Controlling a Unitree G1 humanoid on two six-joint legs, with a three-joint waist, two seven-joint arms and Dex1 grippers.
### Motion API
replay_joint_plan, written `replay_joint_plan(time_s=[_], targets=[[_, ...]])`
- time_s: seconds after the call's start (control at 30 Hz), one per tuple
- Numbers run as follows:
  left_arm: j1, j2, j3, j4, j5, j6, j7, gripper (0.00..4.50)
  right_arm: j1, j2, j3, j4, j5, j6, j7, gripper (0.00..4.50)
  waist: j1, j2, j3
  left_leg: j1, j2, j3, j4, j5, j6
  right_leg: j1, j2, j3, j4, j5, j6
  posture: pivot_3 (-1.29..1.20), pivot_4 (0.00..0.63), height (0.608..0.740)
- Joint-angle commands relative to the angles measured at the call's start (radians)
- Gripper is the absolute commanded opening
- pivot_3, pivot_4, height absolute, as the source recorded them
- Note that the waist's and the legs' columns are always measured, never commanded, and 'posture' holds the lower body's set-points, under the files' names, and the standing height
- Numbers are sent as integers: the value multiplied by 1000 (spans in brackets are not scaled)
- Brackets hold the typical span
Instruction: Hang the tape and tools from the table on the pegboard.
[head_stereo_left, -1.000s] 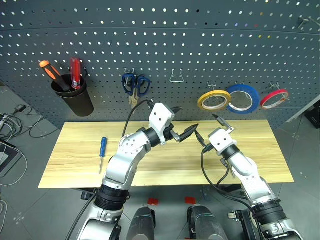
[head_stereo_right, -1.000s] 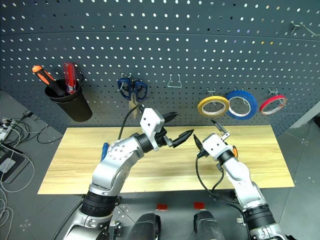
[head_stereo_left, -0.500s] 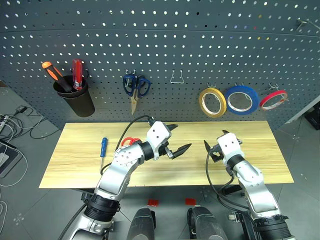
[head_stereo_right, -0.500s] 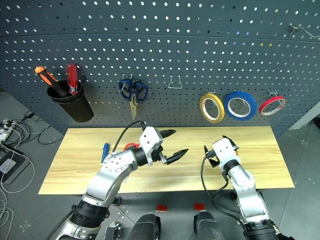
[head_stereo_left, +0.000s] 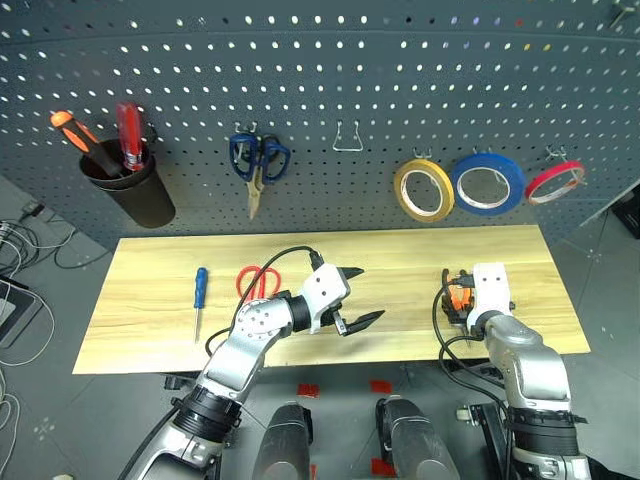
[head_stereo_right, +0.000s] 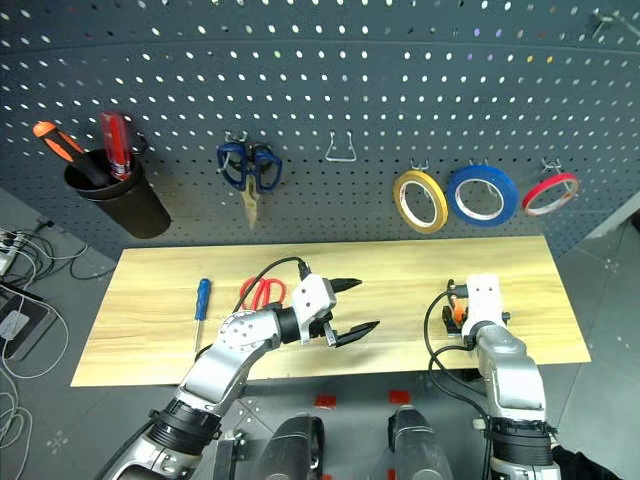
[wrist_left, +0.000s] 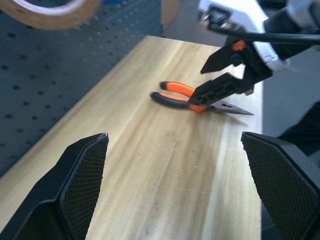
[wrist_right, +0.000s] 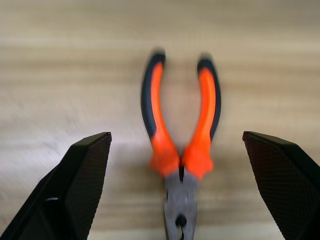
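Now the right pincer (wrist_right: 175, 200) hangs over the orange-and-black pliers (wrist_right: 181, 150), fingers spread wide and holding nothing. Pliers lie flat on the worktop (head_stereo_left: 400, 270) near its right end, directly under and ahead of that pincer; long axis runs along the pincer's own pointing line, metal nose toward the wrist, the two handles splayed away from it. Fingers stand one to each side of the tool, not touching it. Judged: a straight descent and closing across the handles would take it.

Left pincer (head_stereo_left: 358, 297) also open and empty, above the middle of the worktop, pointing toward the pliers but well apart from them. Right arm clearly the nearer.

Red-handled scissors (head_stereo_left: 256, 283) and blue-handled screwdriver (head_stereo_left: 200, 299) lie on the left part of the worktop, closer to the left arm. Tan tape ring (head_stereo_left: 424, 190) already hangs on the pegboard (head_stereo_left: 400, 80), beside a blue ring (head_stereo_left: 486, 184) and a red ring (head_stereo_left: 554, 182).

Container: black cup (head_stereo_left: 125, 190) fixed to the pegboard at left, holding an orange-handled screwdriver (head_stereo_left: 75, 130) and a red-handled one (head_stereo_left: 128, 125). Dark-blue scissors (head_stereo_left: 256, 160) hang to its right.
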Motion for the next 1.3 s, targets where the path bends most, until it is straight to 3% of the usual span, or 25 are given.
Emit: replay_joint_plan(time_s=[0.03, 0.37, 0.67, 0.77, 0.87, 1.1, 1.3], targets=[[-4, 8, 2, -15, -5, -18, -23, 4500, -26, -12, -21, -3, 18, 33, -8, 4490, -2, 0, 13, 0, 0, -2, 0, 0, 0, 0, 0, -1, 0, 0, 0, 0, 424, 740], [41, 13, -4, -97, -23, 39, -20, 4500, -118, -27, -28, 117, 22, 26, -14, 4490, -15, 1, 68, -2, 0, -6, 0, 0, 0, -1, 0, -3, 1, 0, 0, 18, 461, 740], [37, -11, 1, -132, -54, 77, -20, 4500, -177, -55, -40, 198, 55, 41, 1, 4490, -17, -1, 90, -2, 1, -6, 0, 0, 0, -1, 0, -3, 1, 0, 0, 32, 473, 740], [32, -14, 2, -126, -54, 76, -19, 4500, -177, -58, -38, 198, 62, 51, 0, 3902, -17, -1, 93, -2, 2, -6, 0, 0, -1, -1, 0, -3, 0, 0, 0, 34, 475, 740], [32, -12, 3, -127, -56, 77, -17, 4500, -174, -67, -22, 196, 70, 51, 5, 2920, -17, -2, 94, -2, 2, -6, 0, 1, -1, -1, 0, -4, 0, 0, 0, 36, 477, 740], [46, -16, 9, -148, -70, 89, -7, 4500, -158, -105, 36, 170, 79, 12, 51, 2891, -17, -2, 97, -2, 2, -6, -1, 1, -1, -1, -1, -4, 0, 0, 1, 35, 464, 740], [130, 4, 40, -273, -116, 171, 25, 4500, -43, -169, 137, -38, 104, -55, 169, 2891, -17, -2, 97, -4, 3, -6, -3, 3, -6, -4, 0, -4, -1, -1, 1, 41, 406, 740]])
